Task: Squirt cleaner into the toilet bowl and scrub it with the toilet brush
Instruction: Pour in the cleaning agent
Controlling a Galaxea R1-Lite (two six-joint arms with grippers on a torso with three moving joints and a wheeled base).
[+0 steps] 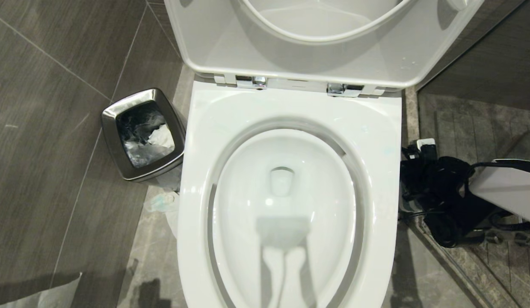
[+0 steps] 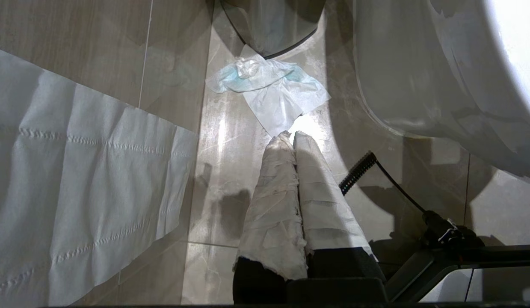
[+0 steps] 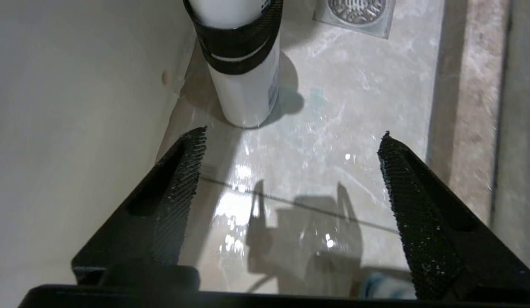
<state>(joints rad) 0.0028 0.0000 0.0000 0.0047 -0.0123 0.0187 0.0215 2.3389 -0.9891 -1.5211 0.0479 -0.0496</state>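
The left hand (image 2: 290, 139) is seen parked low above the floor (image 2: 230, 205) left of the toilet bowl (image 1: 286, 201), its paper-wrapped fingers pressed together on nothing. The right hand (image 3: 290, 147) is held wide open and empty over the floor to the bowl's right, just short of a white bottle (image 3: 245, 85) with a black band standing against the bowl's base. If that bottle is to be taken, it is best centred between the fingers before they are closed. No brush is seen; no writing can be read.
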